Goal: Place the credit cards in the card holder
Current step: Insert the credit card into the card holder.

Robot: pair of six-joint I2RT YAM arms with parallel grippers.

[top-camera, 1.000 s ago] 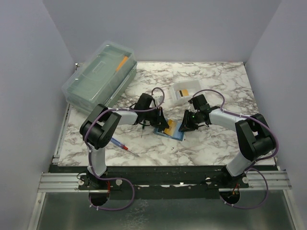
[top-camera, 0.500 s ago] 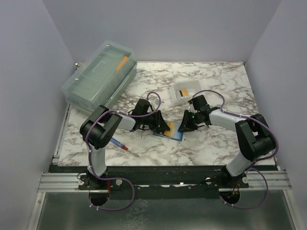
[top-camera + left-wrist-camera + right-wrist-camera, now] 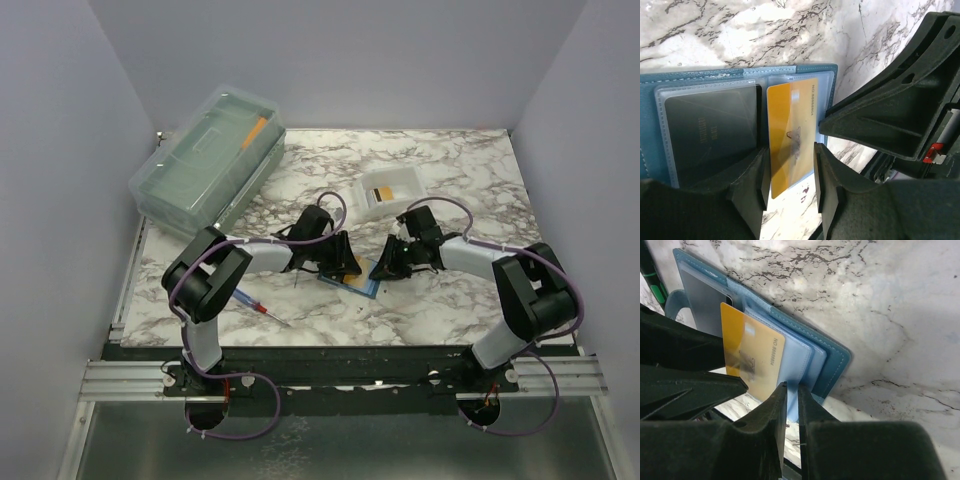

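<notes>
Blue-and-red-handled screwdriver is seen lying flat on the white-and-grey marble-pattern desk, nearest the arm bases and apart from the other items.

The card holder is laid open mid-desk, between the two arms. It is teal and leather-like with pale stitching. The inside is fitted with clear plastic sleeves on one half and stepped pale-blue slots on the other.

Left gripper: the yellow card is between the opening fingers, with one black finger near each long edge. The card is glossy, thin and rigid, with embossed digits visible. Its top part is tucked under a clear sleeve and its lower end hangs past the holder's edge.

A dark card, matte grey-black with faint gold digits, is seated fully in the adjacent sleeve.

Right gripper: the fingers are pressed nearly together, with a thin pale-blue slot leaf of the holder caught in the narrow gap at the holder's outer edge.

Further back, a small translucent white tray is placed just beyond the right gripper. Another card, with yellow and a dark stripe, is lying in it.

At far left, a big clear lidded plastic box with ribbed walls is set at an angle. Something orange is visible through the lid.
</notes>
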